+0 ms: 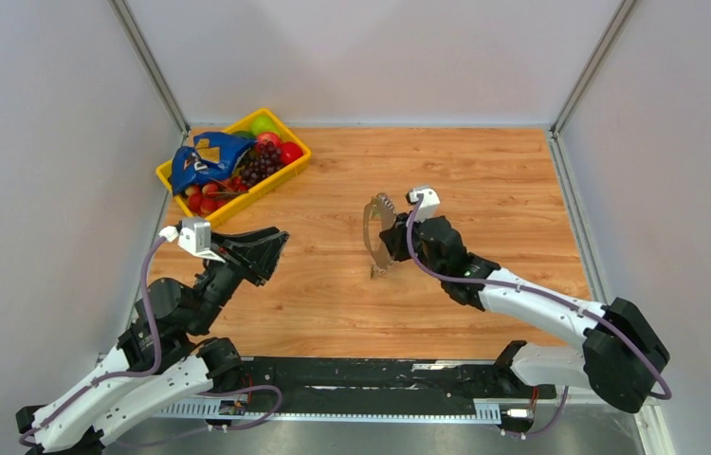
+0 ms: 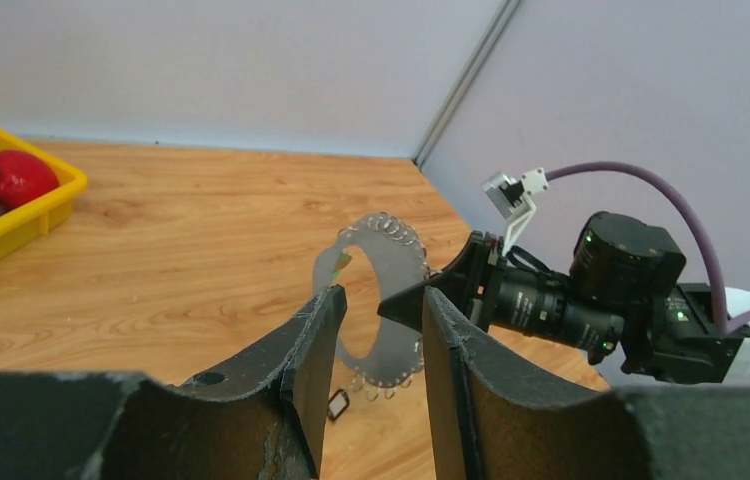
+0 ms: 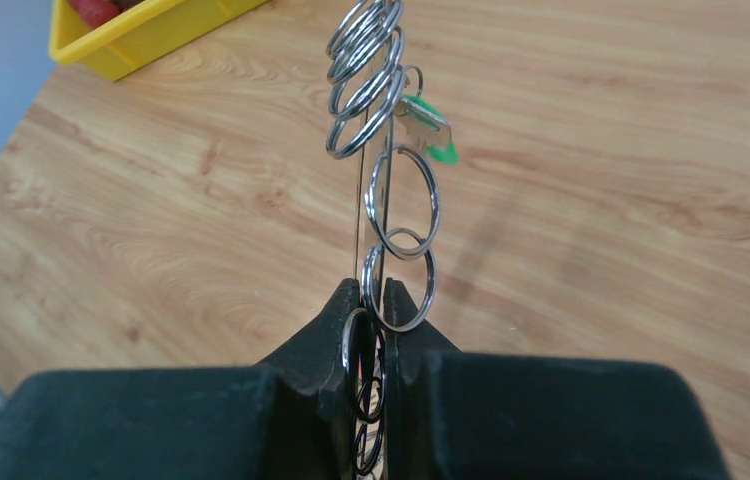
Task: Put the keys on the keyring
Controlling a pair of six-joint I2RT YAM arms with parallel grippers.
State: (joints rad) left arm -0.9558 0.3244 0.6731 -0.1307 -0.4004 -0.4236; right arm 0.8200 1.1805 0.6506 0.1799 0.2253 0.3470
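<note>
Wood table [image 1: 484,190], middle: your right fingers [image 3: 336,320] pinch the keyring [image 1: 377,232] upright, green key [image 3: 431,125] near its top; left fingers [image 2: 316,330] spread, well apart from it.

Your left arm [image 1: 134,365] climbs from the lower left of the top view, elbow bent, wrist aimed toward frame centre. Your left gripper [image 1: 274,245] points right with its jaws parted, a clear gap showing between the fingers [image 2: 301,360] in its wrist view. Your right arm [image 1: 541,301] stretches from the lower right up toward centre. Your right gripper [image 1: 391,237] is pinched tight on the keyring [image 1: 376,227], holding it upright, and faces the left gripper from well apart.
</note>
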